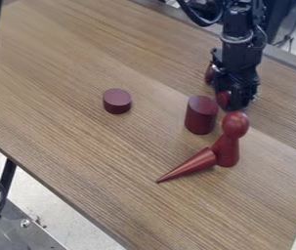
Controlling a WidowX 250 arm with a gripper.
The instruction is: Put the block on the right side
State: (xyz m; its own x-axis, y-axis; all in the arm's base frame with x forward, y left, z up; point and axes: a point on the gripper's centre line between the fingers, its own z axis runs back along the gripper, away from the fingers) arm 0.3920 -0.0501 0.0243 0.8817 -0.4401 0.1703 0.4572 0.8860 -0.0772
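Well, nearest, at the lower left, a grey metal plate (pixel 26 227) with a bolt head sits below the level of the bench (pixel 137 205), and a black cable (pixel 4 197) curves over it. On the bench, a red cone (pixel 190 165) lies on its side, tip towards the lower left, its wide end against or just beside an upright red peg with a round head (pixel 227 146). Just beyond them stands a dark red, taller cylinder (pixel 201 115), and well apart, to its left in the view, a short cylinder (pixel 117 101) rests flat. Which of these is the block, I cannot tell; all of them are on the bench. Farther back, the black hand (pixel 236 95) hangs low, just beyond the taller cylinder. One rounded red piece (pixel 223 99) shows right by it, and another (pixel 209 74) is a little farther off, partly hidden. I cannot tell whether the hand is spread, pressed together or pinching either piece. The black arm (pixel 243 29) rises above it to the top edge.
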